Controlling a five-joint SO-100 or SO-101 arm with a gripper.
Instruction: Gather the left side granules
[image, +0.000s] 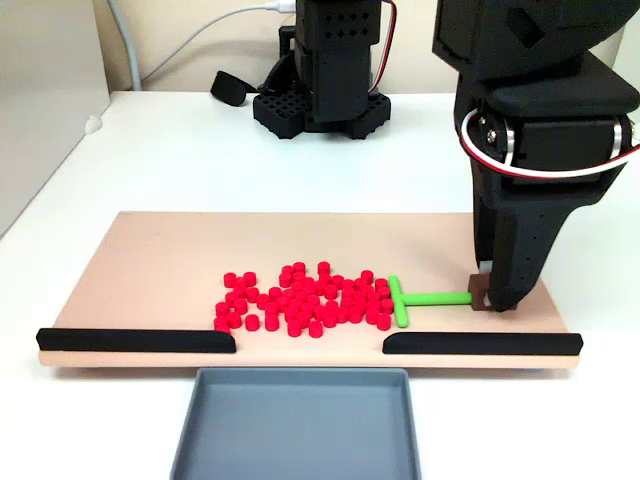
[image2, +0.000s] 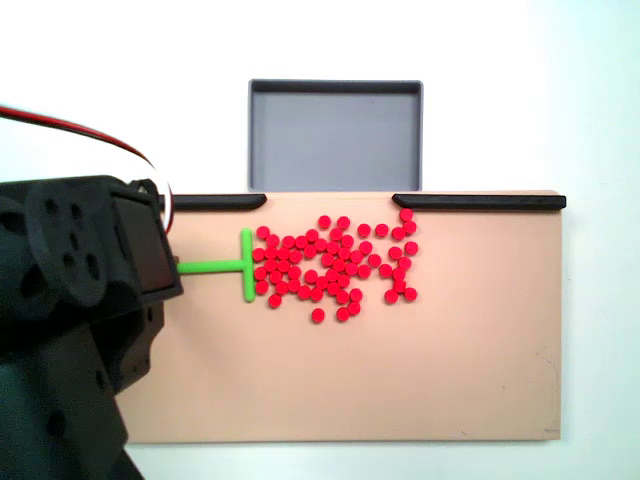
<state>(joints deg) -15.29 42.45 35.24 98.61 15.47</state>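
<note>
No legible writing. Gripper (image: 493, 300) clamped on green T-pusher (image: 425, 298) stem; granules (image: 300, 298) touch its crossbar, left in a fixed view.

- The granules (image: 300, 298) crowd the middle of the tan board (image: 150, 270), packed close near the rail edge, with the green T-shaped pusher (image: 405, 299) pressed against one side of the cluster.
- The gripper (image: 492, 300) and arm stand over the pusher's stem end, blocking that end of the board.
- Two black rails (image: 135, 341) line the board's edge by the grey tray (image: 296, 425); a gap between them opens onto the tray.
- In a fixed view, the far half of the board (image2: 400, 380) lies bare and open.
- Beyond the cluster, the board's other end (image2: 500, 270) is free too.
- A black base (image: 320, 100) with cables sits on the table behind the board.
</note>
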